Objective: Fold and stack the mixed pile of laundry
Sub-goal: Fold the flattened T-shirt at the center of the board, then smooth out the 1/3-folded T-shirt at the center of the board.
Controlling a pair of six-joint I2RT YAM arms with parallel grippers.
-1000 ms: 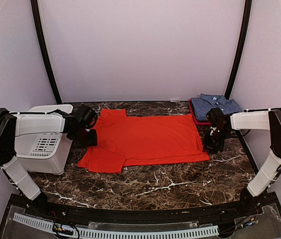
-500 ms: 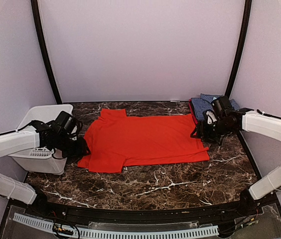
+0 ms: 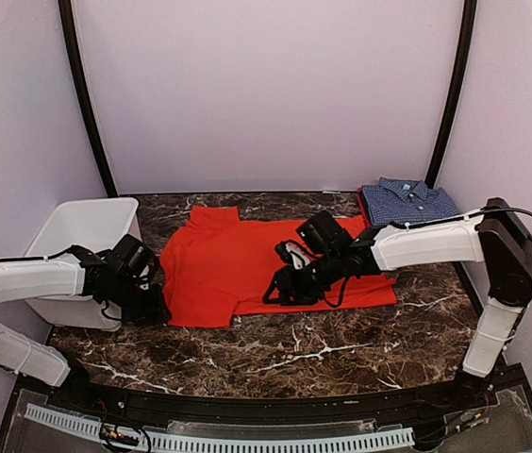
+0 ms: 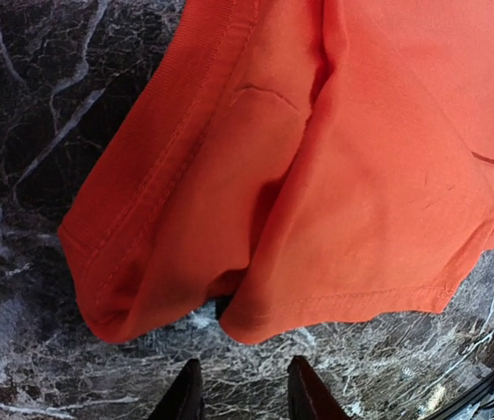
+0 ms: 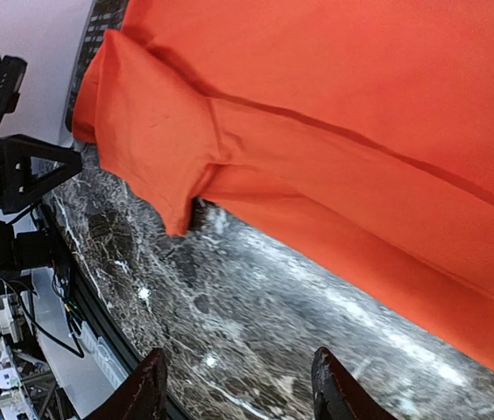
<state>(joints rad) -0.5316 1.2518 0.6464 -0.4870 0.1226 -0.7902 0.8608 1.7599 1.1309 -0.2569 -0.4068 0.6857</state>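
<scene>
Both part-open, empty: left gripper (image 4: 245,376) by 8 o'clock sleeve (image 4: 186,227) of plain orange-red cloth shirt (image 3: 247,255), right gripper (image 5: 238,367) at its 6 o'clock hem (image 5: 361,262); pinch unevenly and you'll skew it.

The short-sleeved shirt (image 3: 247,264) lies spread across the middle of the table (image 3: 341,351). The collared shirt (image 3: 407,200) sits at the far right corner, the basket (image 3: 68,226) at the left edge.
</scene>
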